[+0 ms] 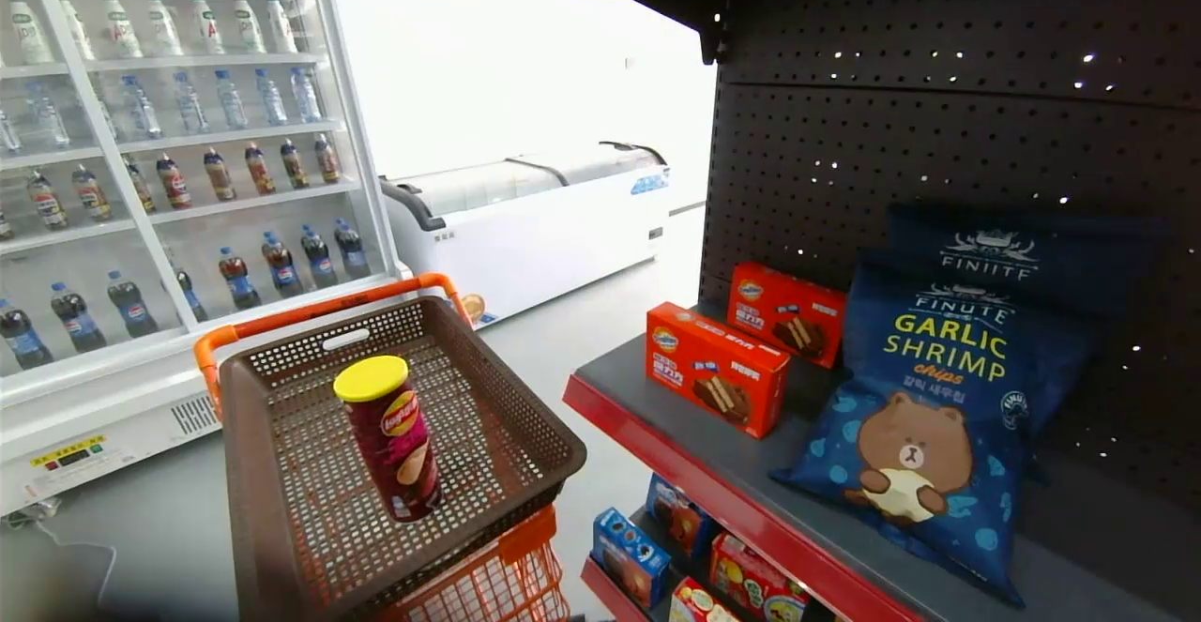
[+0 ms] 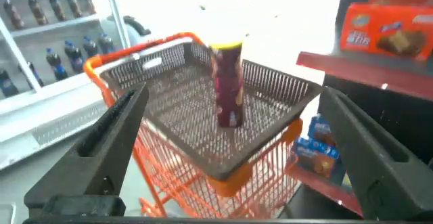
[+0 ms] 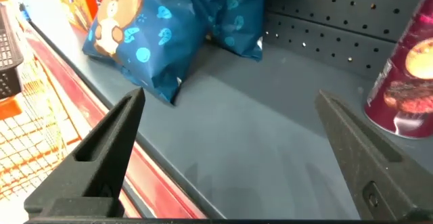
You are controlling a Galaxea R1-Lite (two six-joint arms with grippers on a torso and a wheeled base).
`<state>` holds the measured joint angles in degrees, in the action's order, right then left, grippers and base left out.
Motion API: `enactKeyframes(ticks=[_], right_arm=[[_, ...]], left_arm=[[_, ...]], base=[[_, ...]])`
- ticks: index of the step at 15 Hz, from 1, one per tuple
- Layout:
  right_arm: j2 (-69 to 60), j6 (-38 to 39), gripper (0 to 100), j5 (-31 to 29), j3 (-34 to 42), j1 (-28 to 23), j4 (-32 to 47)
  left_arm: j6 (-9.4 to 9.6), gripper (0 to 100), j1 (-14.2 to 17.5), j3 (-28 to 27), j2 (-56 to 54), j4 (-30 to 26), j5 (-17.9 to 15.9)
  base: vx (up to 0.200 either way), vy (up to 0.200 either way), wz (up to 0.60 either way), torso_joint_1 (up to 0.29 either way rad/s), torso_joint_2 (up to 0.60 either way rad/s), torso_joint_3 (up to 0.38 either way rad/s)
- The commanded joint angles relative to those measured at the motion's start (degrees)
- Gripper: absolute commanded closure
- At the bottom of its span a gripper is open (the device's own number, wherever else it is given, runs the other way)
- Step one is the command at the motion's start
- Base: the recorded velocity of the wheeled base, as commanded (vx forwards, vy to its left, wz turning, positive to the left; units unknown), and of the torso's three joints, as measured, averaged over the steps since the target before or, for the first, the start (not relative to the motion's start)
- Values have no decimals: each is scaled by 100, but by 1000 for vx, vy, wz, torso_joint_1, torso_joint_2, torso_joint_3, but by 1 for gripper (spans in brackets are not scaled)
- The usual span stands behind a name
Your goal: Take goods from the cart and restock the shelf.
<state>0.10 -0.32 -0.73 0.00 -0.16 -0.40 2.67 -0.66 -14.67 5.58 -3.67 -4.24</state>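
**A:** While the left jaws stand wide apart with nothing between them, where is the tall dark-red crisp can with the yellow plastic lid?

**B:** Upright in the brown perforated plastic basket, which sits on top of the orange wire cart. The left jaws are well apart from it, and the left wrist view frames the can between them.

**A:** And the right jaws?

**B:** Just as wide open, holding nothing, over the grey metal shelf board with the red front edge. A second dark-red can stands on that board near the black perforated back panel.

**A:** What else is on the board?

**B:** Two red cardboard boxes, one in front of the other. Beside them a blue foil bag with a bear print leans back, with a darker blue bag behind it. On the shelf below are small blue and red boxes.

**A:** Beyond the cart?

**B:** A glass-door cooler of bottles and a white chest freezer.
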Motion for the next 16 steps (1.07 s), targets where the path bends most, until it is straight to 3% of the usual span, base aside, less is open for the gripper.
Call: enactKeyframes(ticks=[1, 3, 5, 7, 10, 12, 13, 16], right_arm=[[8, -3, 0, 3, 0, 7, -4], [8, -3, 0, 3, 0, 7, -4], [8, -3, 0, -6, 0, 7, -4], [8, -3, 0, 3, 0, 7, -4], [8, -3, 0, 3, 0, 7, -4], [8, -3, 0, -6, 0, 7, -4], [8, -3, 0, 3, 0, 7, -4], [8, -3, 0, 3, 0, 7, -4]], left_arm=[[76, 0, -171, -2445, 2843, -380, 11], [348, 0, 119, -2717, 3678, -380, 503], [392, 0, 294, -2462, 4293, -222, 679], [260, 0, 277, -2119, 4768, -90, 565], [243, 0, 198, -1935, 5436, -2, 222], [111, 0, 198, -1794, 5910, 569, -165], [93, 0, 259, -1636, 6394, 1281, -217], [102, 0, 268, -1539, 7185, 1949, -235]], base=[[0, 0, 0, 0, 0, 0], [0, 0, 0, 0, 0, 0], [0, 0, 0, 0, 0, 0], [0, 0, 0, 0, 0, 0], [0, 0, 0, 0, 0, 0], [0, 0, 0, 0, 0, 0], [0, 0, 0, 0, 0, 0], [0, 0, 0, 0, 0, 0]])
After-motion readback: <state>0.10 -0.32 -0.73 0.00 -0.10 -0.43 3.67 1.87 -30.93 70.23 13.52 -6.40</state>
